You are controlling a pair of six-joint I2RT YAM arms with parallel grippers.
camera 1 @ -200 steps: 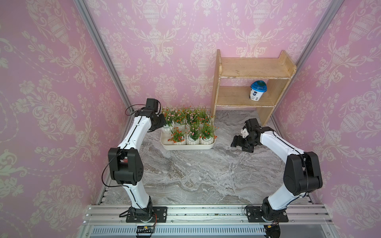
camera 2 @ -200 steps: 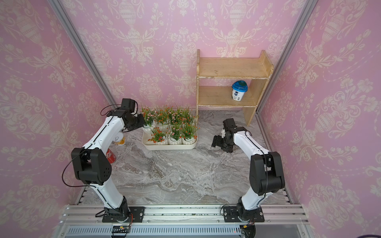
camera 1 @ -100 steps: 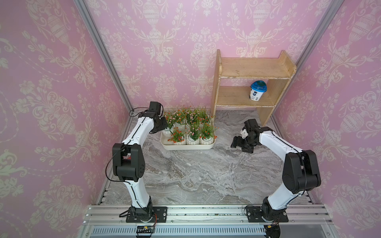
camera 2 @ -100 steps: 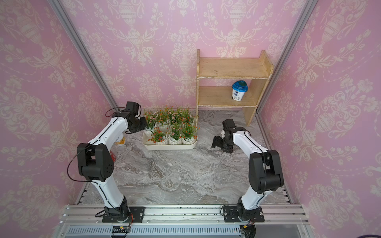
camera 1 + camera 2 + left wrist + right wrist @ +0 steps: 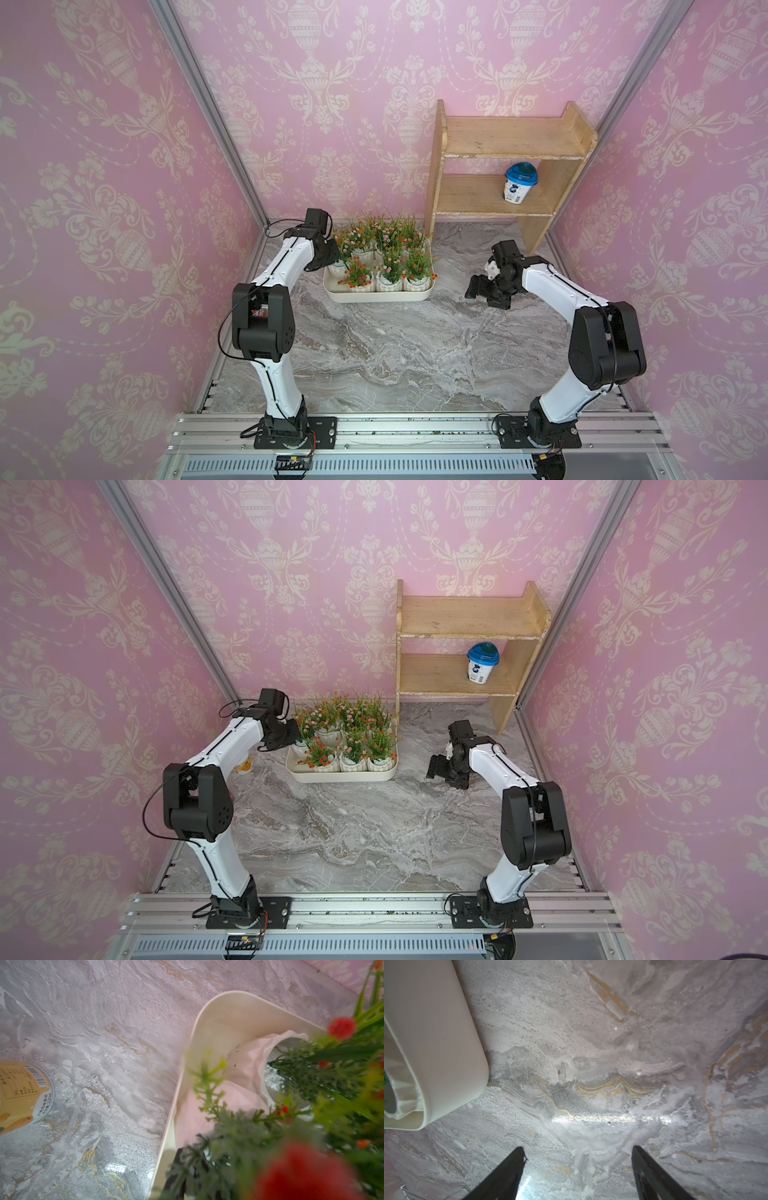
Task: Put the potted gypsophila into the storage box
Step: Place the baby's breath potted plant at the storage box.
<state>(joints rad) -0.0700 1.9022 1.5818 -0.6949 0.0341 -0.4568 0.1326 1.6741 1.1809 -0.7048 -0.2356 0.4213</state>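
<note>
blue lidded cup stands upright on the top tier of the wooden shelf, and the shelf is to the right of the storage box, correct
Not quite: the blue-lidded cup stands on the lower tier of the wooden shelf, not the top one, as both top views show. It is upright, and the shelf does stand to the right of the storage box.

Cream storage box [image 5: 376,296], white ribbed pots [image 5: 417,284] (red, orange, pink blossoms [image 5: 358,266]), grey gold-veined marble table [image 5: 395,353]

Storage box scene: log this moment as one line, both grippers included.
left gripper: shut, among sprigs at storage box left end, grip unclear | right gripper: open, over marble tabletop | potted gypsophila: all seen inside box
</note>
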